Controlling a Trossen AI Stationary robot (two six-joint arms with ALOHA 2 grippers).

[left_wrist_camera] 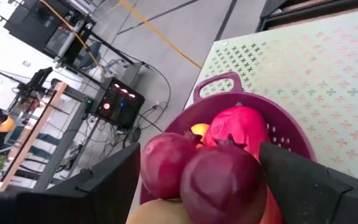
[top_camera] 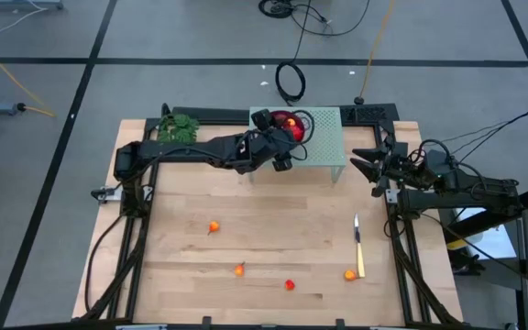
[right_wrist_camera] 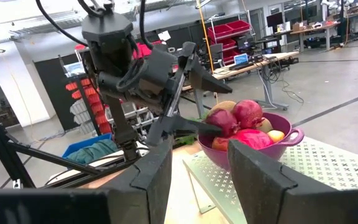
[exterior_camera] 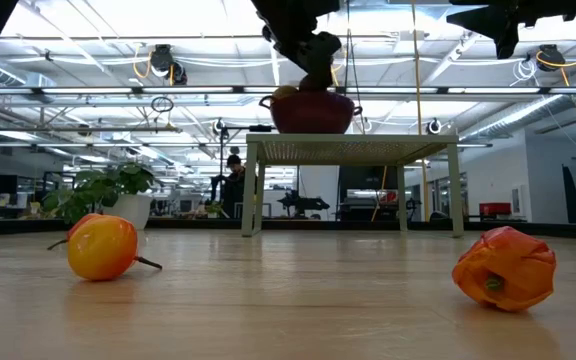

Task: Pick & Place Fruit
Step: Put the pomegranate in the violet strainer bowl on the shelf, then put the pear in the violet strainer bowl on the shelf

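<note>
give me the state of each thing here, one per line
left gripper: open, over the bowl
right gripper: part open, empty, beside the stand
purple colander bowl: upright on the stand, full of fruit
stand: upright
four small orange-red fruits: loose on the table
knife: lying flat

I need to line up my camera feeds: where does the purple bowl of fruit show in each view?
High view: purple bowl at top centre, on the pale perforated stand, partly under the left pincer.
Low view: bowl on top of the stand, upper centre.
Left wrist view: bowl fills the centre.
Right wrist view: bowl at centre right.
Shared landmark: the stand.
</note>
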